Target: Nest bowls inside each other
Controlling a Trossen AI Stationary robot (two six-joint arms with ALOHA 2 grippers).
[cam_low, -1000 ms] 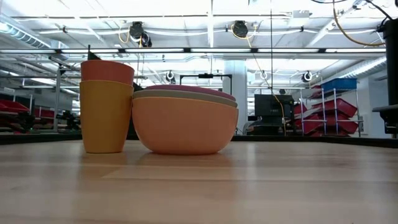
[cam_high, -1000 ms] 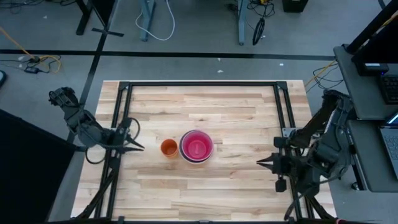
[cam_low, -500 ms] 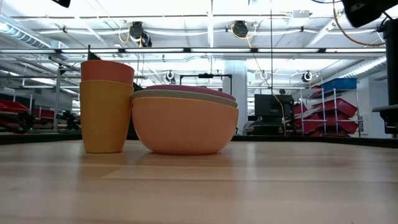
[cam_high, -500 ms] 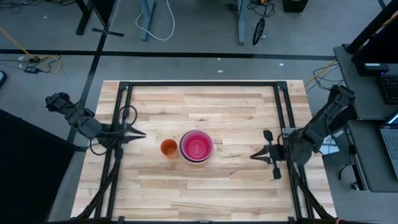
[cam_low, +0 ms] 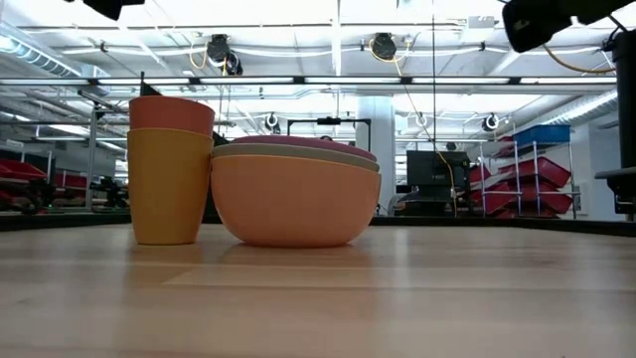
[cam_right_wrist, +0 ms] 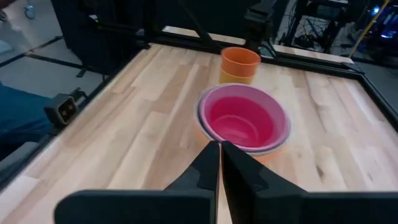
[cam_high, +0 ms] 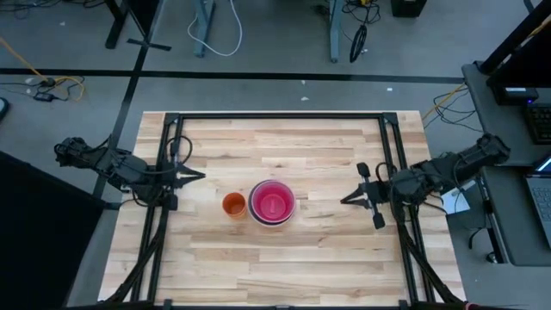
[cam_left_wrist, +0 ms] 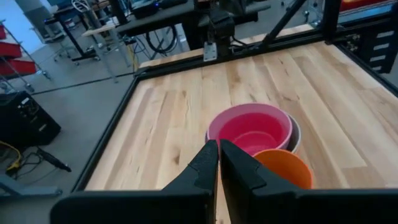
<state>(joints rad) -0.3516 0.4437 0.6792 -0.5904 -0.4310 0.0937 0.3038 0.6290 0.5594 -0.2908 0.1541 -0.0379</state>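
The bowls (cam_high: pixel 272 203) stand nested in one stack at the table's middle, a magenta-pink one on top. The low view shows the orange bowl (cam_low: pixel 295 206) at the bottom, resting on the table, with a grey rim (cam_low: pixel 298 153) above it. Two stacked cups (cam_high: pixel 233 204) stand just left of the stack. My left gripper (cam_high: pixel 202 176) hovers shut left of the cups, pointing at them. My right gripper (cam_high: pixel 343 202) hovers shut right of the stack. Both show shut and holding nothing in their wrist views (cam_left_wrist: pixel 219 149) (cam_right_wrist: pixel 220 149).
A black metal frame (cam_high: pixel 280 116) runs around the wooden table top. Bare wood lies all around the stack, near and far. Desks and cables stand beyond the right edge (cam_high: pixel 516 103).
Both grippers have swung toward the table's far edge, staying above the table and away from the stack; the right one has gone farther and its wrist has turned. The bowls and the cups have not moved.
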